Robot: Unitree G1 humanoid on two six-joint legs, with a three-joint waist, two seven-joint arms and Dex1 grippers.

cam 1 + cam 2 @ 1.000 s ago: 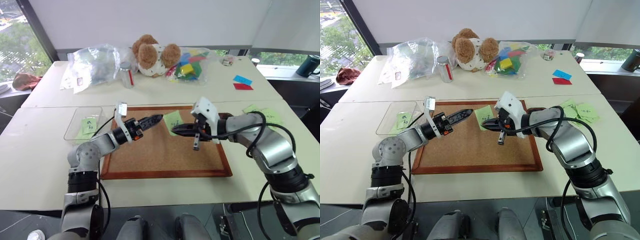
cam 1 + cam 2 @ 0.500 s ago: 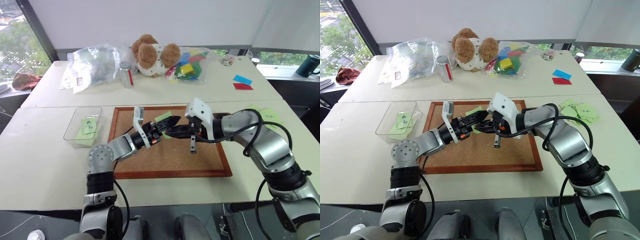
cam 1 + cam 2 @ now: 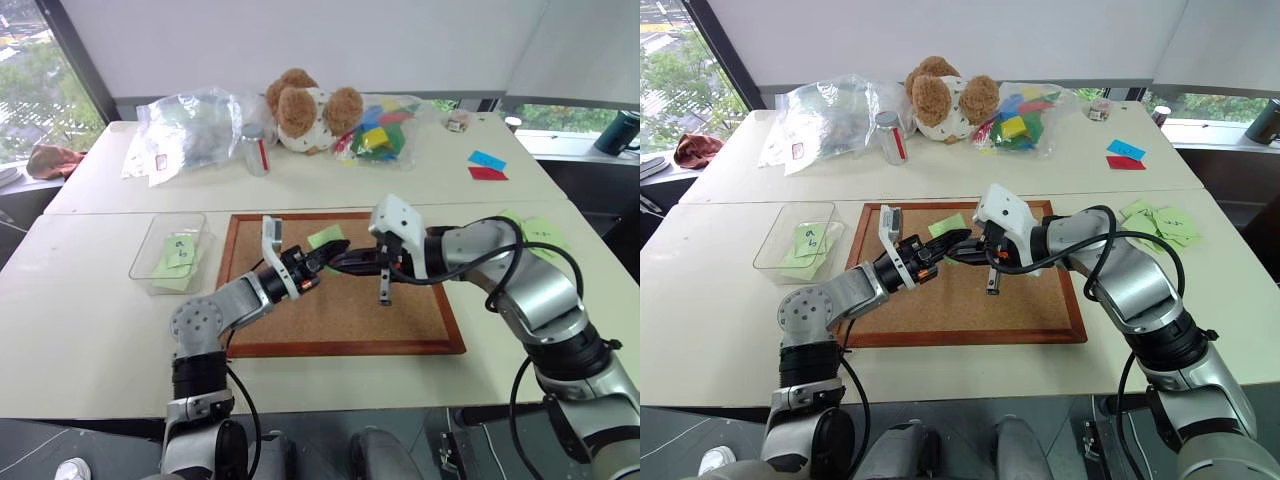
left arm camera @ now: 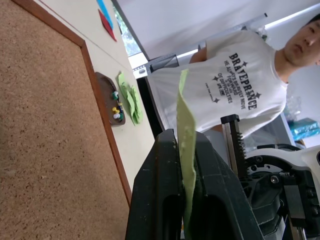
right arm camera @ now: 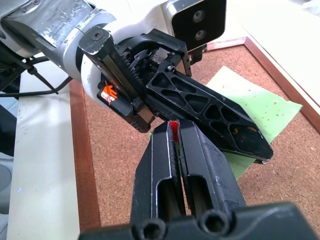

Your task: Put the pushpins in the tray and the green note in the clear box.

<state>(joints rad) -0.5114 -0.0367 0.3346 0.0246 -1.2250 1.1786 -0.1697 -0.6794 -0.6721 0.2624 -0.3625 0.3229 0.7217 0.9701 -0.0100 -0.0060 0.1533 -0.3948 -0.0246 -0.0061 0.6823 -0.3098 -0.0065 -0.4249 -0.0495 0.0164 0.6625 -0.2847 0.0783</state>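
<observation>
Left gripper pinches the thin, pale green note edge-on above the grainy corkboard. Right gripper is clamped on a red pushpin.

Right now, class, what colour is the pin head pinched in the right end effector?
Red: the pin shows best in the right wrist view.

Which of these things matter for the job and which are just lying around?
Job: green note, clear box, tray, red pushpin.
Lying about: teddy bear, plastic bags, bottle, blue note, red note.
</observation>
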